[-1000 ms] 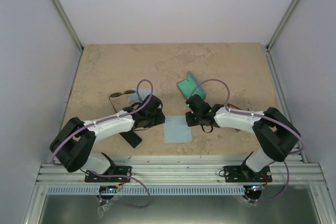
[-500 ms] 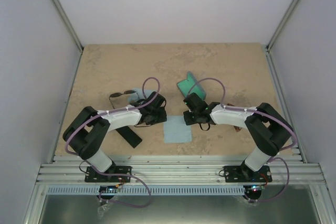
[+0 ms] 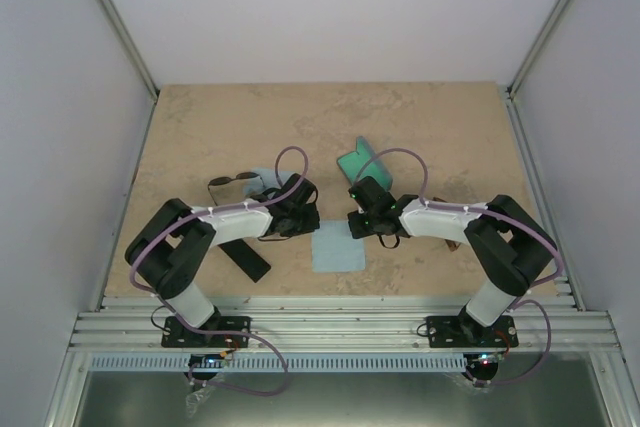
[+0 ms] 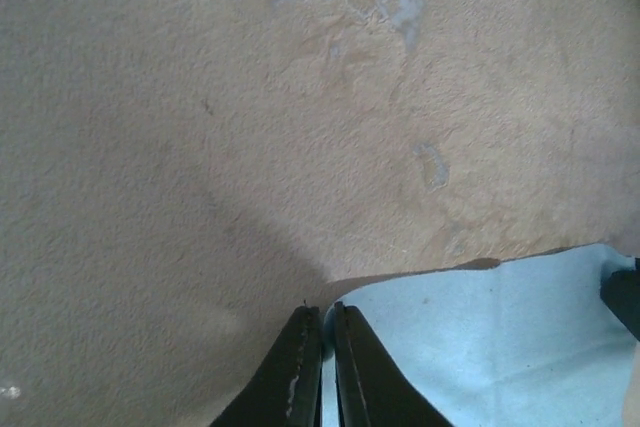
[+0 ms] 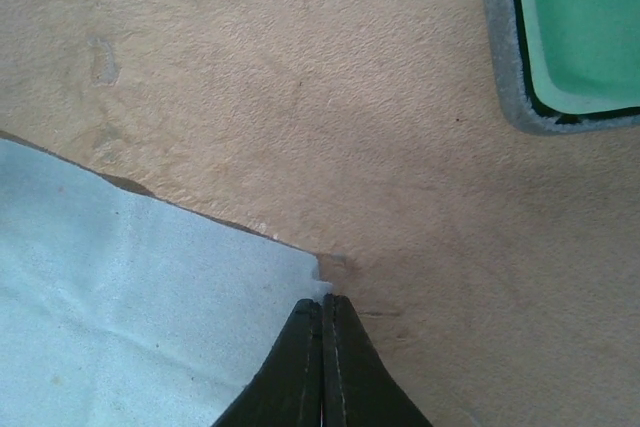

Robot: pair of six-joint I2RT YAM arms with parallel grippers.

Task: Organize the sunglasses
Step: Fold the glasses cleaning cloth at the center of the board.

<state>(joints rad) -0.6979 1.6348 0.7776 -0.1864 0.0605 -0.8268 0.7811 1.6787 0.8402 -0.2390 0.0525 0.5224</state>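
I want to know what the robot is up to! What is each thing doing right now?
left end effector, shut on a corner of the light-blue cloth
right end effector, shut on another corner of it
green-lined case, open
black case, looks closed
black sunglasses, lying untouched

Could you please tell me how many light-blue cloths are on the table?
2. The near cloth lies at the centre front; the far cloth sits beside the black sunglasses, partly hidden by the left arm.
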